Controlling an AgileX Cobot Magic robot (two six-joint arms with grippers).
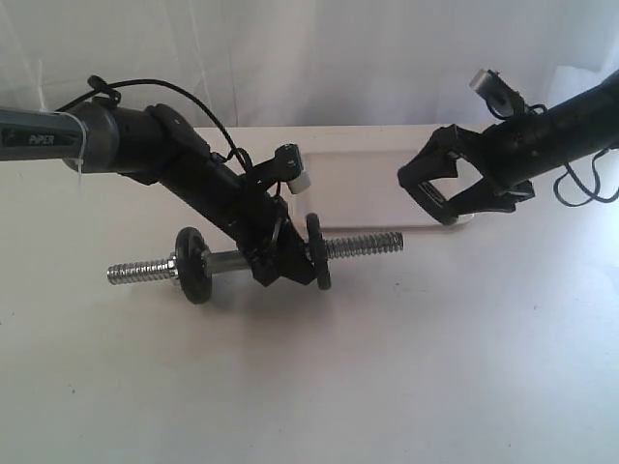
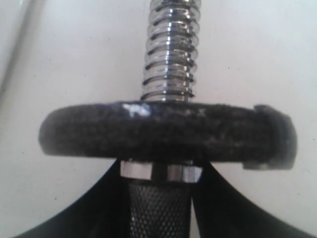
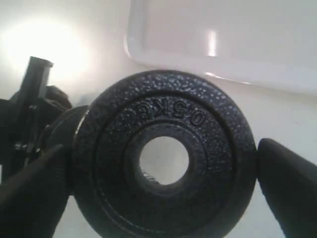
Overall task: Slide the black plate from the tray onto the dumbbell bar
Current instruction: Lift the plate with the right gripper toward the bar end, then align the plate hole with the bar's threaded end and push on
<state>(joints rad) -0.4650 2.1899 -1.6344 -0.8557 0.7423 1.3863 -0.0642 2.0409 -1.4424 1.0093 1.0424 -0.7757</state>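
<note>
My left gripper (image 1: 280, 263) (image 2: 161, 171) is shut on the knurled middle of the dumbbell bar (image 1: 363, 244) (image 2: 171, 49) and holds it level above the table. Two black discs ride on the bar, one left of the grip (image 1: 193, 263) and one right of it (image 1: 319, 251) (image 2: 168, 131). Off the bar's right threaded end, my right gripper (image 1: 427, 198) (image 3: 163, 163) is shut on a third black plate (image 3: 163, 158), tilted, hole facing the bar. A bit of thread shows through the hole. The pale tray (image 1: 368, 179) (image 3: 223, 34) lies behind.
White table surface (image 1: 387, 367) stretches in front of the bar. A white curtain (image 1: 319, 58) hangs behind the tray. The left arm (image 1: 145, 140) slants down from the upper left, the right arm (image 1: 571, 126) from the upper right.
</note>
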